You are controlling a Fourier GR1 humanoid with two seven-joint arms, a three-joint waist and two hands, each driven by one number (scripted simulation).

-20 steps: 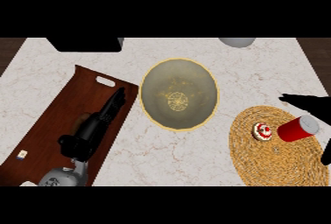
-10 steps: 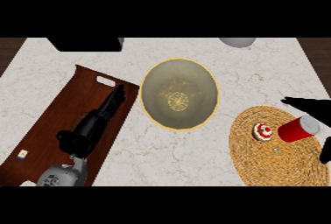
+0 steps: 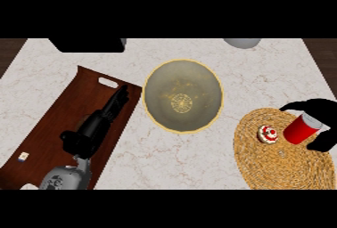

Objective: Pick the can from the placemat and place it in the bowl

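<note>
Over the placemat (image 3: 283, 156), the right hand (image 3: 324, 124) curls around the red can (image 3: 303, 130); left hand (image 3: 99, 124) rests with straight fingers.

The work surface is a pale marble-pattern counter (image 3: 197, 160) with faint grey veining, lit evenly. Dark wood flooring (image 3: 10, 49) shows past its upper left and upper right corners. A black block (image 3: 89, 44) and a grey rounded object (image 3: 242, 42) sit at the counter's far edge.

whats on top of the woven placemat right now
The red can, with the right hand curled round it, and a small red-and-white round thing. The mat under the hand is hidden.
</note>
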